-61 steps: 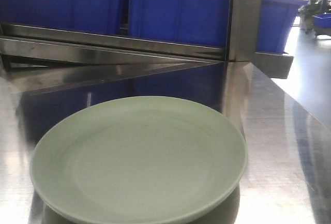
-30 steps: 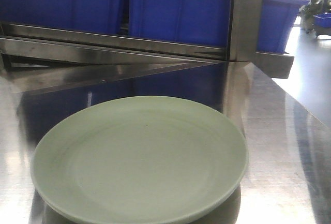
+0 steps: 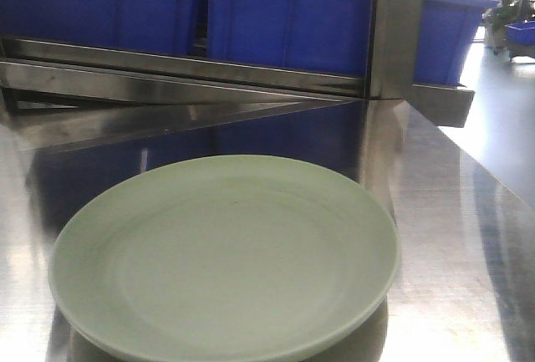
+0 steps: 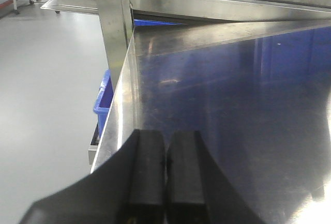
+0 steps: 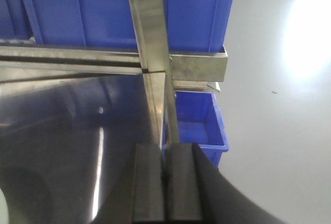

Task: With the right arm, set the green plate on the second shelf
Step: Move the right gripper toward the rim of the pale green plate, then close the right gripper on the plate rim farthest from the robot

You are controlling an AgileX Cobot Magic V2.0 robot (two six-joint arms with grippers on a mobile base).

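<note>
The green plate (image 3: 226, 253) lies flat on the shiny steel surface (image 3: 451, 237), close to the camera in the front view. No gripper touches it there. In the left wrist view my left gripper (image 4: 165, 149) is shut, pads pressed together with nothing between them, above the steel surface near its left edge. In the right wrist view my right gripper (image 5: 165, 154) is also shut and holds nothing, near the surface's right edge by the upright post (image 5: 150, 38). A pale sliver at the bottom left corner there may be the plate's rim (image 5: 2, 203).
Blue plastic bins (image 3: 284, 15) stand on the steel shelf (image 3: 184, 65) behind the plate. A steel post (image 3: 397, 28) rises at the right. Another blue bin (image 5: 199, 120) sits lower down beyond the right edge, and one (image 4: 103, 100) beyond the left edge. Grey floor lies on both sides.
</note>
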